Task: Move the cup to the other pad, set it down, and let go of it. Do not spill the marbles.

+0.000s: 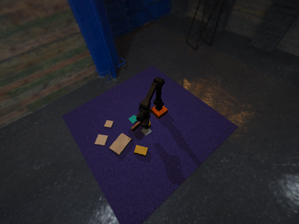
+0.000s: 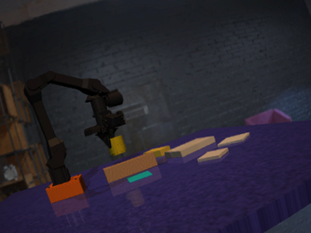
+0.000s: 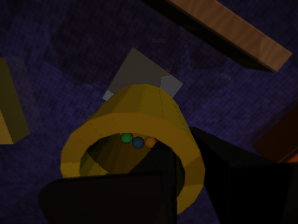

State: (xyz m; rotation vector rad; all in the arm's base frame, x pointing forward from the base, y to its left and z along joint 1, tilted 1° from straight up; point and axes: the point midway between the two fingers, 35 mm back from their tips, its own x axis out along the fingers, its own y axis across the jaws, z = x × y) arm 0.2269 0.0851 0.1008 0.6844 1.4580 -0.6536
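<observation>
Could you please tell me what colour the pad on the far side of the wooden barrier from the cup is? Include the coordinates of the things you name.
Teal (image 1: 133, 119) (image 2: 139, 176), clearest in the exterior view.

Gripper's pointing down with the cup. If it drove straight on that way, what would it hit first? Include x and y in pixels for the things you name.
Probably the gray pad (image 1: 147, 131) (image 3: 137, 70) or purple mat (image 1: 134, 198) (image 2: 220, 204) (image 3: 55, 107) beside it; depth is unclear.

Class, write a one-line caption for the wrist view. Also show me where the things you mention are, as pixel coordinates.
Held in the hand (image 3: 187, 172), a yellow cup (image 3: 145, 107) shows green, blue and orange marbles (image 3: 138, 142) above a grey pad (image 3: 137, 70).
</observation>
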